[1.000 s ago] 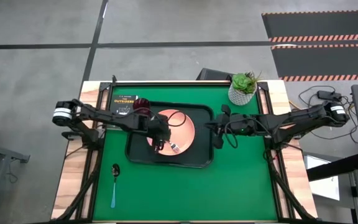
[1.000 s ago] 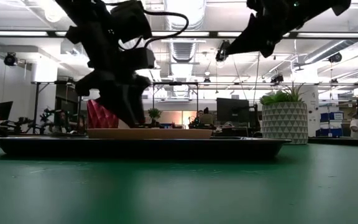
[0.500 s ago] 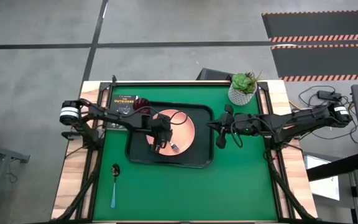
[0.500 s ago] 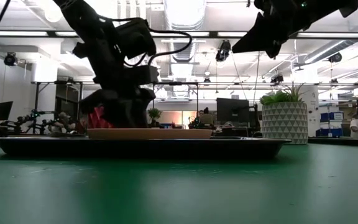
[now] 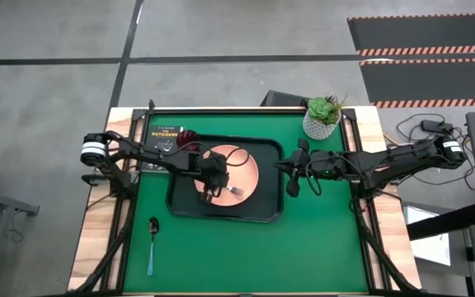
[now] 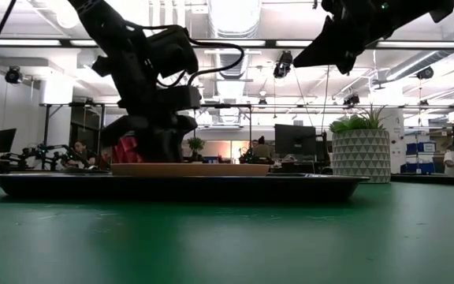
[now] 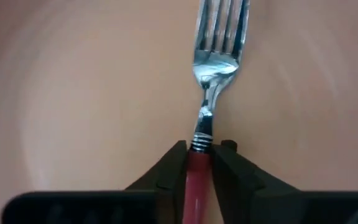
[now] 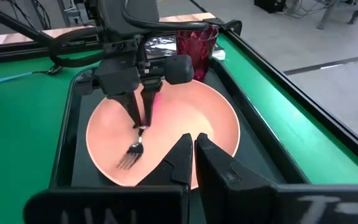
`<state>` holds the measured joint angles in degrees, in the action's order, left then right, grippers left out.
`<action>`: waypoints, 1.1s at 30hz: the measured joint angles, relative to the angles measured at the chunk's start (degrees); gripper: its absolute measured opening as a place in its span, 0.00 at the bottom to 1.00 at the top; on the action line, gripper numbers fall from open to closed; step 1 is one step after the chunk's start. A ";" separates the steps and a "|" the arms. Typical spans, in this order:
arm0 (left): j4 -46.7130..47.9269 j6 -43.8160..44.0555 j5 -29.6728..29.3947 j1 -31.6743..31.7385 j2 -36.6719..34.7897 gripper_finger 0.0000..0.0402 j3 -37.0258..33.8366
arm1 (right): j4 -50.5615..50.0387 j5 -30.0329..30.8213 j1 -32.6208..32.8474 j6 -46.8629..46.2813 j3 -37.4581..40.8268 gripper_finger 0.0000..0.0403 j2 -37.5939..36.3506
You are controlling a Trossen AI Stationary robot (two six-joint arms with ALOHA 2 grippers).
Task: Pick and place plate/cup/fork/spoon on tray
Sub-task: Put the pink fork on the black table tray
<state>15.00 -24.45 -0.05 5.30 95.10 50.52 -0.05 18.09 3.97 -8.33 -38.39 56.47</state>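
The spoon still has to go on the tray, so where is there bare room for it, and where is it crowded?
The tray has bare strips: along its near rim below the plate, and beside the plate toward the spoon. The plate is crowded: the left gripper holds the fork there. The cup fills the far corner.

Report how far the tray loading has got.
Done: the plate lies on the tray and the cup stands in its corner. In hand: the left pincer is shut on the fork, holding it over the plate. Left: the spoon lies on the table. The right pincer waits beside the tray.
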 joint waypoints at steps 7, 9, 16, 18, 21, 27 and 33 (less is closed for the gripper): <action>-1.68 1.23 -0.29 -0.24 -0.85 0.00 0.23 | -0.02 -0.01 0.00 -0.01 0.00 0.02 0.00; -2.60 2.88 -0.31 -0.64 -1.92 0.00 0.22 | -0.04 -0.02 0.00 -0.01 0.00 0.02 0.00; -2.62 4.59 -0.81 -1.95 -7.20 0.00 -0.19 | -0.08 -0.02 0.00 -0.01 0.00 0.02 0.00; -4.01 4.63 -0.07 -1.95 -7.92 0.00 -0.19 | -0.01 -0.04 0.02 -0.01 0.00 0.02 0.00; -4.58 4.67 3.16 -1.39 -7.67 0.00 -0.38 | 0.24 -0.07 0.27 -0.01 0.00 0.02 0.00; -11.19 4.62 6.47 -0.04 -5.91 0.14 -2.35 | 0.37 -0.28 0.71 -0.03 0.00 0.02 0.00; -19.21 1.56 6.56 1.35 -4.64 0.34 -6.16 | 0.39 -0.33 0.77 0.30 0.00 0.02 -0.02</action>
<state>-4.21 -22.89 6.50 6.65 90.46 44.36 0.34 17.76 4.73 -8.03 -38.39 56.45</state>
